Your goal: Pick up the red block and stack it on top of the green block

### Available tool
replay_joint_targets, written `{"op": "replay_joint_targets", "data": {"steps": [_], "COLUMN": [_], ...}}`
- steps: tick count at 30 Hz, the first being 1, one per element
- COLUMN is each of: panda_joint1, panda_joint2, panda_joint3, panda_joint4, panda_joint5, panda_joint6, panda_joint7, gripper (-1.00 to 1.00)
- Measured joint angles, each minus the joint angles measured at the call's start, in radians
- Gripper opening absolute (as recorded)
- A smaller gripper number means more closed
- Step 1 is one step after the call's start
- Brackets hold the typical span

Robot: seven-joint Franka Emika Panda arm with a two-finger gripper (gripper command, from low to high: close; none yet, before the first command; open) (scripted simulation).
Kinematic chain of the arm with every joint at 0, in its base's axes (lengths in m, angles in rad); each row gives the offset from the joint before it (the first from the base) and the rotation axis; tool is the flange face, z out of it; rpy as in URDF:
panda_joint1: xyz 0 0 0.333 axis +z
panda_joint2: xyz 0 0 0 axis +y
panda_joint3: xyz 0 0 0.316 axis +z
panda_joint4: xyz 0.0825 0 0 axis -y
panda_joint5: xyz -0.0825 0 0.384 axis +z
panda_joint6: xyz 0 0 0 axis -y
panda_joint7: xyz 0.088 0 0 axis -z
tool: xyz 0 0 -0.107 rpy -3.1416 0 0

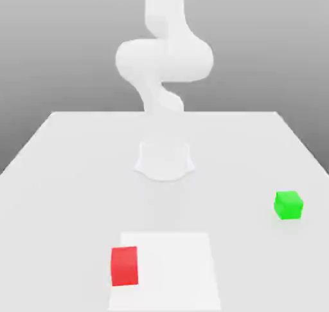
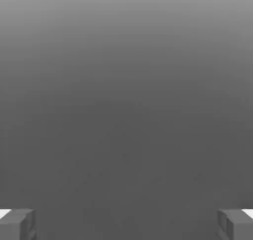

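Observation:
The red block (image 1: pixel 124 266) is a small red cube near the front of the white table (image 1: pixel 64 175), toward the exterior view's left. The green block (image 1: pixel 288 205) is a small green cube that sits farther back, at the exterior view's right, well apart from the red one. In the hand view my gripper (image 2: pixel 126 224) is open: its two grey fingertips (image 2: pixel 17 224) stand wide apart with nothing between them, and plain grey lies beyond.
The white arm (image 1: pixel 164 60) rises from its round base (image 1: pixel 164 161) at the table's middle back. A pale white rectangle (image 1: pixel 173 272) lies in the foreground, and the red block sits at its left edge.

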Motion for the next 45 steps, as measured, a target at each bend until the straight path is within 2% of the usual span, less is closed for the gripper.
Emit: {"op": "replay_joint_targets", "data": {"steps": [18, 22, 27, 28, 35, 40, 45], "panda_joint1": [0.006, -0.014, -0.051, -0.061, -0.064, -0.043, 0.124], "panda_joint2": [0.659, 0.803, 0.984, 1.012, 1.015, 0.858, 0.768], "panda_joint3": [-0.132, -0.137, -0.088, -0.076, -0.074, -0.109, -0.001], "panda_joint4": [-0.242, -0.290, -0.274, -0.270, -0.270, -0.295, -0.334], "panda_joint5": [0.051, 0.048, 0.112, 0.122, 0.120, 0.051, 0.048], "panda_joint6": [0.319, 0.393, 0.537, 0.560, 0.562, 0.431, 0.381], "panda_joint7": [-0.244, -0.285, -0.339, -0.347, -0.346, -0.295, -0.134], "gripper": [0.00, 0.00, 0.00, -1.00, -1.00, -1.00, -1.00]}}
